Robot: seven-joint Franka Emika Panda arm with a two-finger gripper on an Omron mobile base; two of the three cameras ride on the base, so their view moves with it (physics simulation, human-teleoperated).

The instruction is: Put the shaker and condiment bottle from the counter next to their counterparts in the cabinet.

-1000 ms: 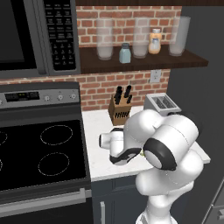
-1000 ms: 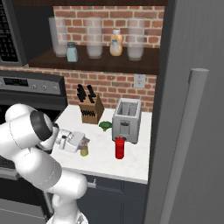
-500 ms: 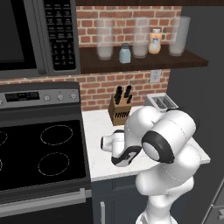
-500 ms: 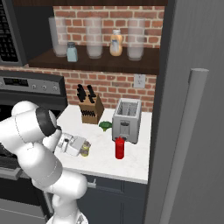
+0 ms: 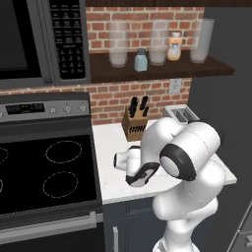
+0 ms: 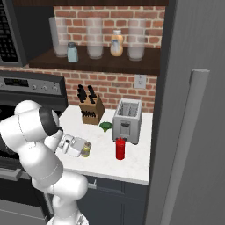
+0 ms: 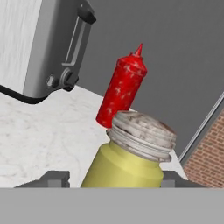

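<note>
A: What are the big things around the work area?

B: A tall grey refrigerator fills the 3 o'clock side of the right base view. At 9 o'clock sit the black stove and, above it, the microwave. Between them runs the white marble counter, with the dark wooden cabinet shelf against the brick wall at 12 o'clock.

A: What stands on that shelf?

B: Three clear glass jars, the pale blue shaker and the orange-cream bottle, both upright.

A: And on the counter?

B: A silver toaster toward the back, a knife block at its 9 o'clock, and a small green vegetable between them. The condiment bottle stands upright just in front of the toaster, near the shaker at its 9 o'clock.

A: Where is the gripper?

B: Low over the counter, level with the shaker. In the hand view the shaker sits right between the finger tips, with the condiment bottle and toaster beyond it, so both lie ahead in the line of reach.

A: Are the jaws gripping it?

B: They flank the shaker on both sides, but I cannot tell whether they touch it.
</note>
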